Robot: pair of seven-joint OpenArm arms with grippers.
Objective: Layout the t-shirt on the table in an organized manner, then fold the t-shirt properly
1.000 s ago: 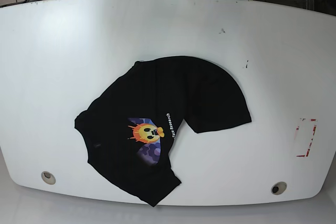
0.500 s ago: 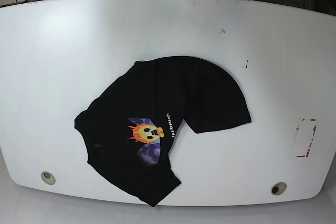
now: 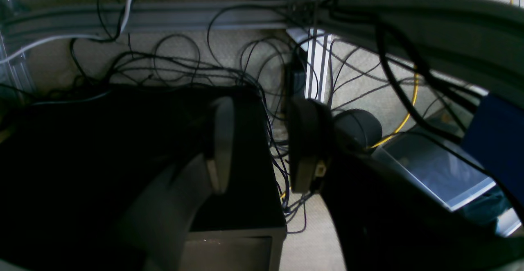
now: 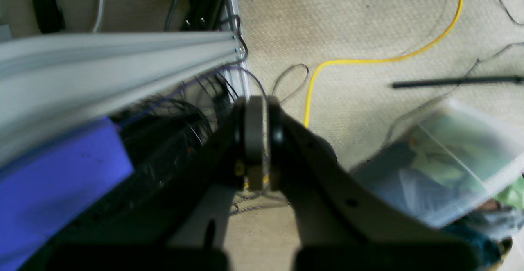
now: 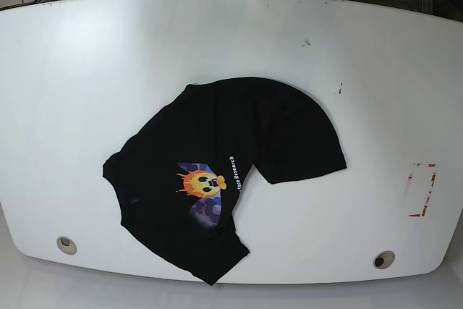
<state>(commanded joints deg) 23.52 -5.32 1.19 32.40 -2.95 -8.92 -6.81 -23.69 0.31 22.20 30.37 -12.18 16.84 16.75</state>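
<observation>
Your t-shirt (image 5: 224,171) lies crumpled on the table (image 5: 87,77) (print half hidden). Your left gripper (image 3: 258,148) gapes empty; your right gripper (image 4: 257,140) is pressed closed, holding nothing.

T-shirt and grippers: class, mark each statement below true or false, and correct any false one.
1. The t-shirt lies spread flat with both sleeves out. False: it is crumpled and folded over itself.
2. A yellow-orange face graphic shows on the t-shirt. True.
3. The right gripper is open wide. False: its fingers are closed together on nothing.
4. The left gripper is open with nothing between its fingers. True.
5. The t-shirt covers both grey holes in the table. False: the holes sit uncovered near the front edge.
</observation>
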